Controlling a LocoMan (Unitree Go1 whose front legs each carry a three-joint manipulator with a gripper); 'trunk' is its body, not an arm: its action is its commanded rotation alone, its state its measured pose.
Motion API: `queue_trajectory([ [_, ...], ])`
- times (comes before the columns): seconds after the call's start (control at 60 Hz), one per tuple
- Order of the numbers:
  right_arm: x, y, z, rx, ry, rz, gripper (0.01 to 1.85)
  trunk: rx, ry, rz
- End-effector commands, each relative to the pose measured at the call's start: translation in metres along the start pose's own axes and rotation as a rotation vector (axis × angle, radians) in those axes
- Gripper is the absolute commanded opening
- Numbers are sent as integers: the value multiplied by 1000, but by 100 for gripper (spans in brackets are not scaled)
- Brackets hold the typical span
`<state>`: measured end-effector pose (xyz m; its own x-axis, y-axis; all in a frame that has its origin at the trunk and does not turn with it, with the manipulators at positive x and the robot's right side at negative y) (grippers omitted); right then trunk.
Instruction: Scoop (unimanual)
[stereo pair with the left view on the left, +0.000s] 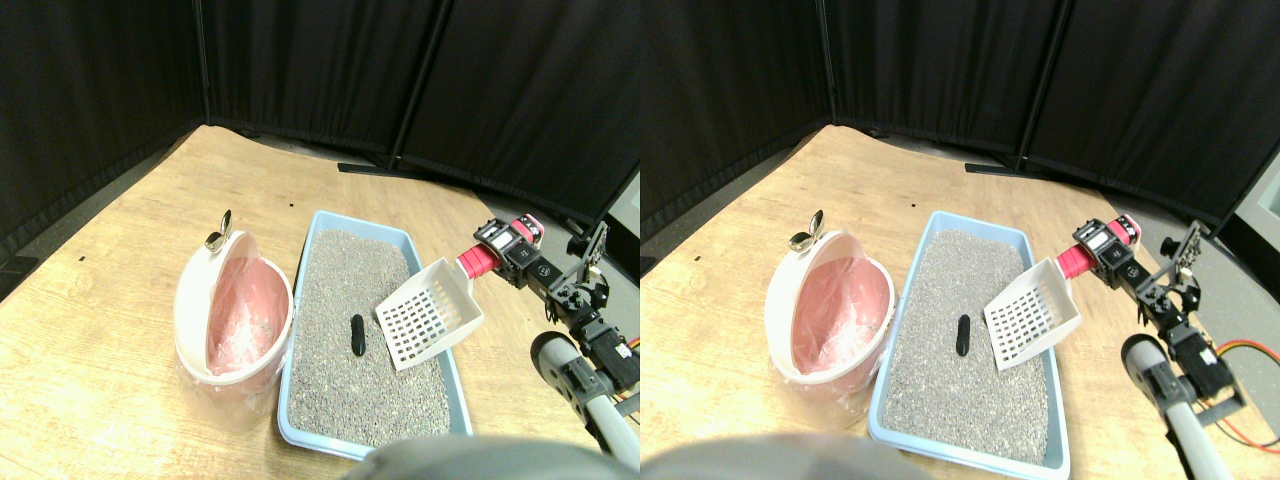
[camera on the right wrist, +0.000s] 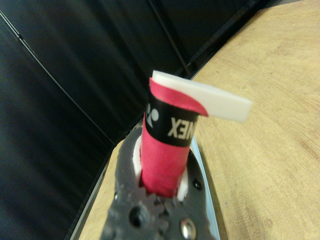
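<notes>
The jaws of the right gripper (stereo pair with the left view on the left: 497, 252) are pressed tight around the red wrapped handle (camera on the right wrist: 167, 150) of the white scoop (stereo pair with the left view on the left: 428, 312). The scoop is held in the air, over the right side of the blue tray (stereo pair with the left view on the left: 305, 258). A small dark lump (stereo pair with the left view on the left: 357, 334) lies on the grey litter (stereo pair with the left view on the left: 350, 380), just left of the scoop. No scooping seems done yet. Next, the scoop should be lowered and slid under the lump. A pink-lined bin (stereo pair with the left view on the left: 232, 318) is left of the tray. The handle's grip is shown in the wrist view.
</notes>
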<state>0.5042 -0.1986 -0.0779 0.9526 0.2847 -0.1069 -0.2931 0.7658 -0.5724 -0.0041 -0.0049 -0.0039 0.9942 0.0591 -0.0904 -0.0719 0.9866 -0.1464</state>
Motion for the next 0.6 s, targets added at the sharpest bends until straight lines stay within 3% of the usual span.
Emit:
queue_trajectory([
  [0.017, 2, 0, 18, -16, -72, -2, 6, -20, 23, 5],
  [0.15, 3, -1, 19, -54, -50, 16, 6, -24, 26, 1],
  [0.25, 6, -1, 14, -46, -99, 50, 6, -28, 33, 3],
  [0.283, 7, 1, 13, -55, -67, 31, 6, -28, 34, 4],
  [0.367, 10, 5, 10, -97, -92, 63, 6, -31, 33, 4],
  [0.433, 10, 10, 11, -152, -26, 40, 6, -36, 35, 7],
  [0.6, 17, 17, 5, -149, -18, 62, 6, -44, 36, 17],
])
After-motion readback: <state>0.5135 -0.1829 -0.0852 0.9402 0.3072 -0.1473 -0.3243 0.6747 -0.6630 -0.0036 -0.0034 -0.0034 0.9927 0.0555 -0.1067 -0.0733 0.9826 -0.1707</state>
